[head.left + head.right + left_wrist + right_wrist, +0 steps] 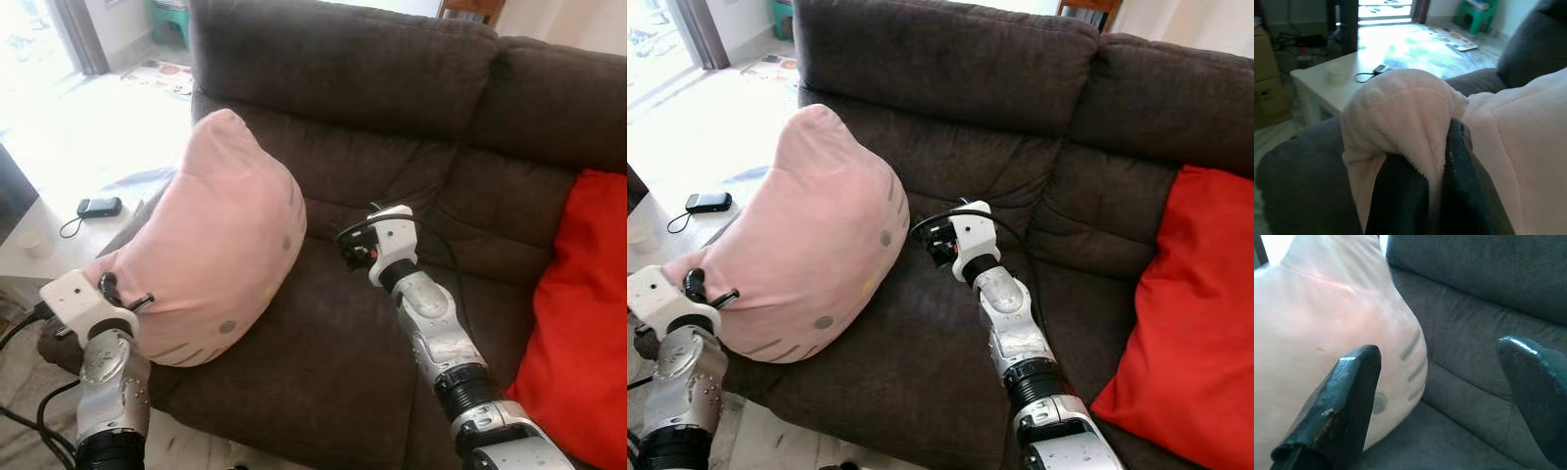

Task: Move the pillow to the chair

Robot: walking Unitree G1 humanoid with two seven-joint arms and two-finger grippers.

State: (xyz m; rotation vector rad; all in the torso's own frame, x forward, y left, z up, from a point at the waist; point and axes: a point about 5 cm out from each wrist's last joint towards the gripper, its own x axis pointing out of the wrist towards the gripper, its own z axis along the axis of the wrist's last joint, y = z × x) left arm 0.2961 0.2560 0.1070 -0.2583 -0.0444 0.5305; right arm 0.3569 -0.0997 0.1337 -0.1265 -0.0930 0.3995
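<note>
Left wrist view shows my left gripper (1437, 196) clenched on a corner of the pink pillow (220, 255), which sits on the brown sofa (392, 127). My right gripper (1444, 401) hangs spread, just beside the pillow's other edge. Carrying to the chair remains.

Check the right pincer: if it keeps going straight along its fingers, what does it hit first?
Most likely the pink pillow. The right pincer is open and aimed at the pillow's whiskered edge, with the brown sofa cushion beside it; depth is unclear, so one finger may pass onto sofa.
</note>
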